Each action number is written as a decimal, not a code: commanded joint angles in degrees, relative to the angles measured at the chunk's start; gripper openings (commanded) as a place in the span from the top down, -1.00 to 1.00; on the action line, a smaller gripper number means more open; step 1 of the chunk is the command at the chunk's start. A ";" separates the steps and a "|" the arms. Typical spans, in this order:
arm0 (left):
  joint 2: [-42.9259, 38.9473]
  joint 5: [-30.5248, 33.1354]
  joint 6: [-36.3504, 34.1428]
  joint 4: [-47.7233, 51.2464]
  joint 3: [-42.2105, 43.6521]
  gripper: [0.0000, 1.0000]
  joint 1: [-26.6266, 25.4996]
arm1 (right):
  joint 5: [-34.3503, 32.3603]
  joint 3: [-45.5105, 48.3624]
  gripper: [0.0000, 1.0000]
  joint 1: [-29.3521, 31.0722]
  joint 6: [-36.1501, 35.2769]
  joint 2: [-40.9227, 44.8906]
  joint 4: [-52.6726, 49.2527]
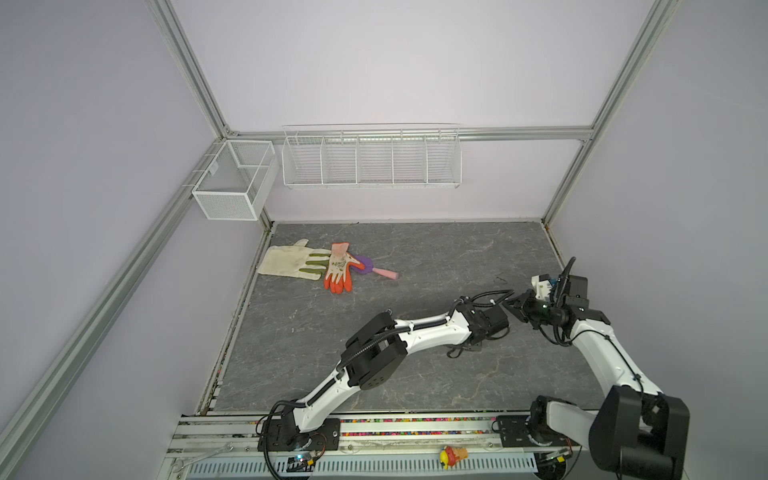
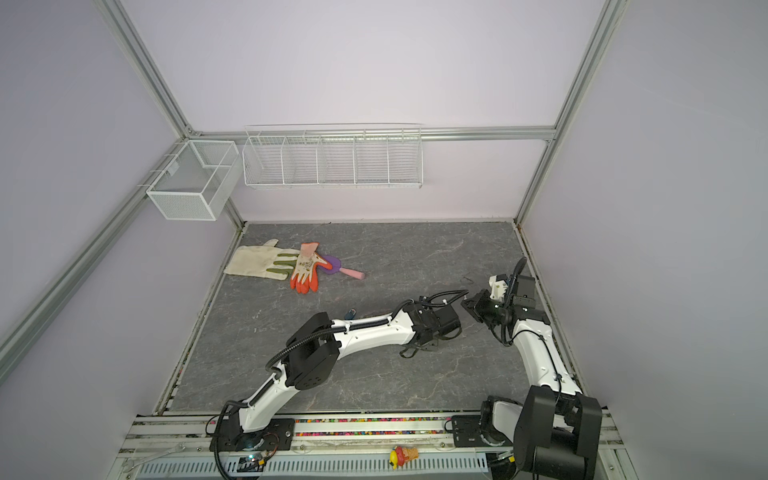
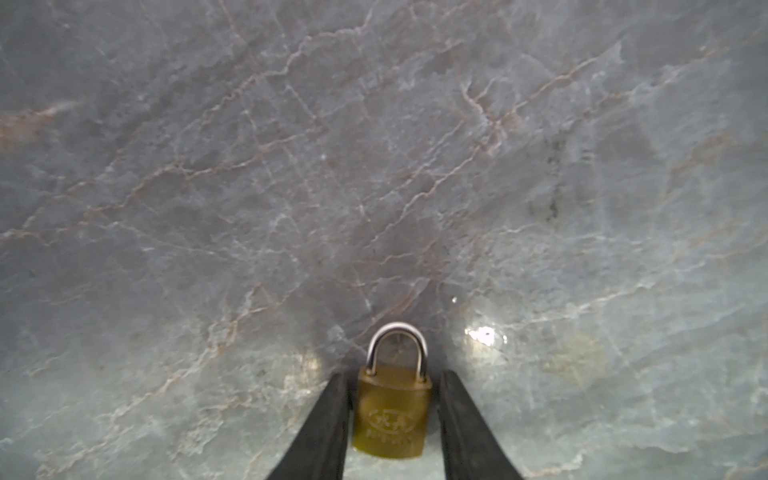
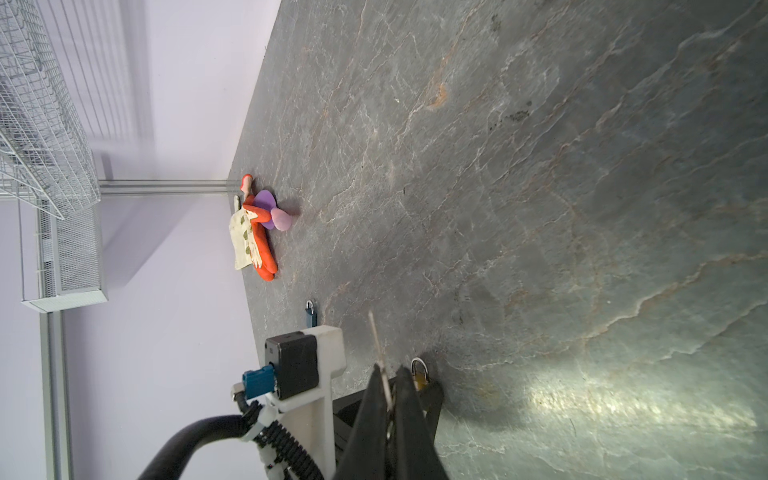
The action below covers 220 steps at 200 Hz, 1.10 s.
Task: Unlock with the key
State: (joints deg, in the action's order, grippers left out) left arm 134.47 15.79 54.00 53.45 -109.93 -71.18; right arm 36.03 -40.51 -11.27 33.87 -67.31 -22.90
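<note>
While the left gripper (image 3: 393,374) straddles the brass padlock (image 3: 392,415) toward the tabletop's (image 3: 374,166) right edge, the right gripper (image 4: 390,370), clamped on the key (image 4: 376,336), hovers beside it; a misaligned thrust could glance the key off the padlock or twist it loose.

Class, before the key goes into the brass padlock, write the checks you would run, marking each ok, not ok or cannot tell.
1. Brass padlock held in left gripper: not ok.
2. Key pinched in right gripper, blade sticking out: ok.
3. Shackle seated in the body: ok.
4. Keyhole facing the key: cannot tell, hidden.
5. Blade aligned with keyhole: cannot tell.
6. Blue padlock lying away from both grippers: ok.
</note>
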 commanded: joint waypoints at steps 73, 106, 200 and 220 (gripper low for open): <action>4.43 -4.93 0.96 8.22 3.33 0.32 -0.17 | 1.18 -0.28 0.87 -0.25 0.66 0.55 -0.04; 3.77 -5.32 0.12 8.50 4.11 0.32 -0.56 | 0.80 -1.15 0.87 -0.26 -0.05 0.73 -1.31; 4.61 -8.13 -1.05 4.82 3.87 0.41 -0.12 | 0.71 -0.79 0.87 -0.25 0.71 0.60 -0.15; 4.21 -7.80 -1.24 4.12 4.04 0.54 -0.02 | 0.99 -0.93 0.87 -0.25 1.07 0.69 -0.04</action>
State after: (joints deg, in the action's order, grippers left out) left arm 133.51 13.21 52.90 54.72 -108.86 -71.16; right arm 36.07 -40.62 -11.27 34.30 -67.29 -23.03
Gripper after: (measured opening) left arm 0.261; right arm 0.063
